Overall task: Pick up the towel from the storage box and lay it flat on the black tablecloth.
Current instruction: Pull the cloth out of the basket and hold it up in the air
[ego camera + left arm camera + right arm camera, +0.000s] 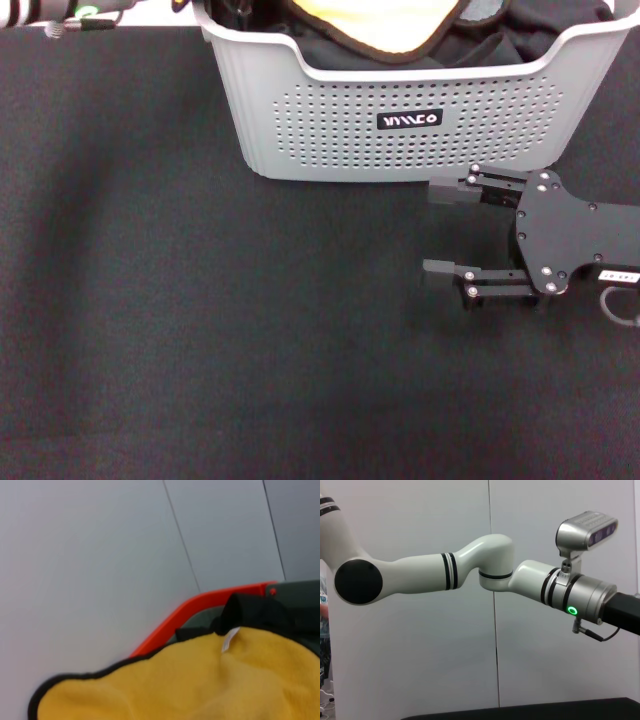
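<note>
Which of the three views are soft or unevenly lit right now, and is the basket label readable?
Head view: sharp, the storage box label reads clearly; a faint darker band crosses the black tablecloth on the robot's left. Left wrist view: soft, the towel fills it too near to focus. Right wrist view: crisp, evenly lit. The right hand is open above the cloth.

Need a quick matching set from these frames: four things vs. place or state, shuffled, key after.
Things:
1. towel
2. storage box
3. right claw
4. black tablecloth

Place or state:
A. open, just in front of the box
B. perforated grey, standing on the cloth
C. lying in the box, yellow side showing
D. spread under everything

Pairs: 1-C, 2-B, 3-A, 4-D
</note>
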{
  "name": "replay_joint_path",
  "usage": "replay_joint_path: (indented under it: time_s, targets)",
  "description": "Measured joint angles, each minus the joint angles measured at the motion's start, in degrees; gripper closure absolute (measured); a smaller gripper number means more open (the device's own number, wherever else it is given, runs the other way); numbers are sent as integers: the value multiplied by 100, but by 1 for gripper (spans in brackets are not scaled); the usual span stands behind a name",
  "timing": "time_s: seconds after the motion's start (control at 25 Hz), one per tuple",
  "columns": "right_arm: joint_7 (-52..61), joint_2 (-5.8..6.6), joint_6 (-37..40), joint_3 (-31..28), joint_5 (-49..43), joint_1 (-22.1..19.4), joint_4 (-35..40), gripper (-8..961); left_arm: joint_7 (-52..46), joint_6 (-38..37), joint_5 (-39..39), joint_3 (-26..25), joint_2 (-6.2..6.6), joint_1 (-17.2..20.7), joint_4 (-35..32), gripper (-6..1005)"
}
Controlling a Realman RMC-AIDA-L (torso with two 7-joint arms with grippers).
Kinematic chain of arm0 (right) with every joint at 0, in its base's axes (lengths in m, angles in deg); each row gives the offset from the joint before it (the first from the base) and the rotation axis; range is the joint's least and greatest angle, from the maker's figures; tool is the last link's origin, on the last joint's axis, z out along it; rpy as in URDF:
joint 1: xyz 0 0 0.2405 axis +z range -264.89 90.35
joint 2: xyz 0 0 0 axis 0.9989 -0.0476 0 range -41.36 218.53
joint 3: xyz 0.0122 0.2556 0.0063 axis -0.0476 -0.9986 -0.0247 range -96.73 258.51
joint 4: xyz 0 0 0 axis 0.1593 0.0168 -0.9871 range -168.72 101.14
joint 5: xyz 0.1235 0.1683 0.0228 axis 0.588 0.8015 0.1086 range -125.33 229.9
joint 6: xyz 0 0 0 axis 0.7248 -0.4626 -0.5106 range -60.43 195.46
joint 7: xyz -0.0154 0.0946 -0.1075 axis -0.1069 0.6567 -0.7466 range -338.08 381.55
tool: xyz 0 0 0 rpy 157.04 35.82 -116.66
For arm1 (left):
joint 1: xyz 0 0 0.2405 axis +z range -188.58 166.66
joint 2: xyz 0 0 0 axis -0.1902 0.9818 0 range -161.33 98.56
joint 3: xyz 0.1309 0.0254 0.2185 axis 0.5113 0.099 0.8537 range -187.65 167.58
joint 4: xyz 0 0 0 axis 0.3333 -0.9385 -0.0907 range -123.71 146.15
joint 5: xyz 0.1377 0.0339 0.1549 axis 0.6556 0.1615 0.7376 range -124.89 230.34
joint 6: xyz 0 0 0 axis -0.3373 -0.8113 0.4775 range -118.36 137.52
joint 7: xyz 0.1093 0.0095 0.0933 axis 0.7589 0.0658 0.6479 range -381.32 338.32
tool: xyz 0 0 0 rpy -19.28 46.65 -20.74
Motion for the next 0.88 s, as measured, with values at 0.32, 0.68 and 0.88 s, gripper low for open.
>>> replay_joint_path:
  time_s: [0.32,0.68,0.88]
  targets:
    - [-14,1,-4,0,6,-16,0,181,-9,-22,-1176,132,-98,342,-408,990]
    - [-65,-7,10,-122,136,-3,-8,181,711,-1857,-5430,-147,-86,1380,-117,989]
    - [-238,-19,12,-146,328,-12,-20,181,603,-3419,-7131,-121,-102,1634,816,989]
